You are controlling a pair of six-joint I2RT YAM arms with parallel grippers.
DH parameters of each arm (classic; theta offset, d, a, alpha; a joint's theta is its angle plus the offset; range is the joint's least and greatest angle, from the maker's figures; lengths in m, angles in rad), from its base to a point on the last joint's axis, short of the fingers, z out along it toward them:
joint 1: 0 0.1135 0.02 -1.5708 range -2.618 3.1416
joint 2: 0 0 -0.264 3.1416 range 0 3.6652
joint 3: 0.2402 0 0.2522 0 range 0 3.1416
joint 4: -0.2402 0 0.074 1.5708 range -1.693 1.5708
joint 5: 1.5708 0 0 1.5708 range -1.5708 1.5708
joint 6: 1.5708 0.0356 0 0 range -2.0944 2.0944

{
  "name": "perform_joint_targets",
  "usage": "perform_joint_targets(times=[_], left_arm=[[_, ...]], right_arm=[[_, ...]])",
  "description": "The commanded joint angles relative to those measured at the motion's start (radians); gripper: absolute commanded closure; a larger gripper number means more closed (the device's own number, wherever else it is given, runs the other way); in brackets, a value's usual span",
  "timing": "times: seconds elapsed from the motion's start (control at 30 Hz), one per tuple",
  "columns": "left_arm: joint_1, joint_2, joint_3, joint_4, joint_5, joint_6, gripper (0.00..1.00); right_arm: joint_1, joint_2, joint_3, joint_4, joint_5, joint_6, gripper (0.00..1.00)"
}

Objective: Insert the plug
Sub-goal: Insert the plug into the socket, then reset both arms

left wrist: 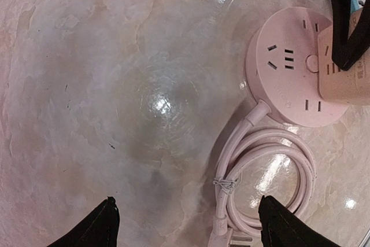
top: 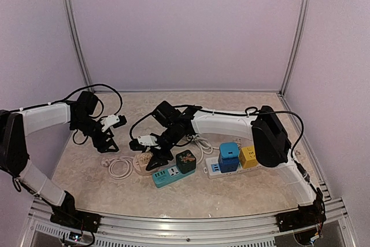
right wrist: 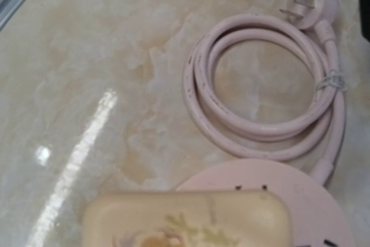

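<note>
One cream plug (right wrist: 185, 221), a blocky adapter, sits right over the round pink hub (left wrist: 289, 70), covering the edge that lies away from the left arm. From where I stand I can't tell whether its pins are in the slots or only resting above them. Its long side runs across the hub's face, square to the right wrist's view, so it looks lined up, not skewed. The right gripper (top: 157, 153) has it: the black fingers (left wrist: 347, 33) straddle the block about half-spread, clamped on its sides from above. So the socket lies straight below that hand, and I'd judge the coming move to be a plain press downward with little sideways correction. Several free slots show on the hub's uncovered half. The hub's own cord (right wrist: 260, 85) lies coiled and tied just beside it on the table (left wrist: 115, 85), apart from the plug. The left gripper (left wrist: 186, 212) hovers well off to the side, spread wide with nothing between its fingers. It is much the farther hand, and I'd guess it is of no use unless the hub slides.
</note>
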Motion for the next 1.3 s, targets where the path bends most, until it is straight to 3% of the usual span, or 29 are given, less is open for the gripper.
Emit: perform_joint_targets(times=[0.0, 0.07, 0.17, 0.23, 0.37, 0.43, 0.7, 0.8, 0.93, 1.03, 1.27], left_arm=[[0.011, -0.003, 0.025, -0.028, -0.007, 0.007, 0.19], [0.016, -0.011, 0.026, -0.030, -0.007, 0.007, 0.19], [0.025, -0.021, 0.026, -0.035, -0.005, 0.007, 0.19], [0.028, -0.027, 0.025, -0.037, -0.003, 0.007, 0.19], [0.030, -0.040, 0.025, -0.045, -0.001, 0.007, 0.19], [0.031, -0.047, 0.029, -0.049, -0.002, 0.008, 0.19], [0.036, -0.100, 0.026, -0.059, -0.011, -0.005, 0.19], [0.059, -0.130, 0.017, -0.008, -0.028, -0.073, 0.18], [0.134, -0.178, -0.009, 0.127, -0.074, -0.214, 0.18], [0.235, -0.201, -0.016, 0.226, -0.120, -0.337, 0.18], [0.421, -0.258, -0.116, 0.461, -0.249, -0.549, 0.18]], right_arm=[[-0.012, 0.145, -0.065, -0.079, 0.222, 0.034, 1.00], [-0.012, 0.113, -0.069, -0.049, 0.231, 0.060, 0.89], [-0.005, 0.044, -0.084, -0.013, 0.238, 0.074, 0.61], [0.004, -0.006, -0.101, 0.031, 0.249, 0.092, 0.49], [0.018, -0.103, -0.129, 0.118, 0.259, 0.148, 0.11], [0.022, -0.152, -0.149, 0.178, 0.248, 0.169, 0.01], [0.023, -0.360, -0.280, 0.322, 0.228, 0.255, 0.00], [-0.018, -0.454, -0.303, 0.347, 0.325, 0.406, 0.00], [-0.165, -0.585, -0.364, 0.346, 0.556, 0.684, 0.00], [-0.297, -0.703, -0.511, 0.318, 0.749, 0.847, 0.00], [-0.702, -1.020, -0.948, 0.305, 0.856, 1.105, 0.00]])
